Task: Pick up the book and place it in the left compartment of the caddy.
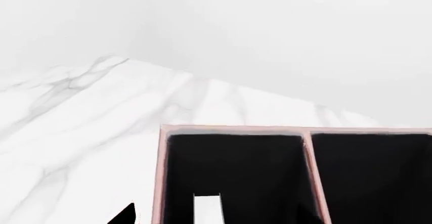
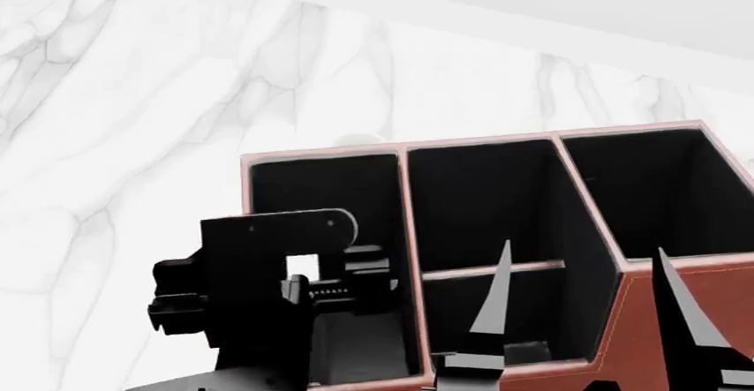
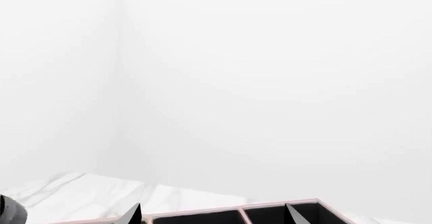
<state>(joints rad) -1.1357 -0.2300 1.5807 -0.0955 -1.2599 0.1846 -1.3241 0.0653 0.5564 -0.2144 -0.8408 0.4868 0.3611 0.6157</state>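
Observation:
The reddish-brown caddy [image 2: 637, 320] stands on the marble table. Its rim also shows in the left wrist view [image 1: 233, 129] and the right wrist view [image 3: 202, 214]. My left arm [image 2: 277, 294] hangs over the left compartment [image 2: 318, 188] and hides most of its inside. In the left wrist view a white strip, the book's page edges [image 1: 207, 209], stands inside that compartment [image 1: 236, 168]. My left gripper [image 1: 216, 219] is open, its fingers wide of the strip. My right gripper [image 2: 584, 248] is open and empty above the caddy's front [image 3: 212, 206].
The middle section of the caddy has a crossbar [image 2: 495, 270], and a squarer section [image 2: 648, 197] lies at the right end. White marble table [image 2: 118, 144] spreads to the left and behind. A plain white wall [image 3: 270, 82] rises beyond.

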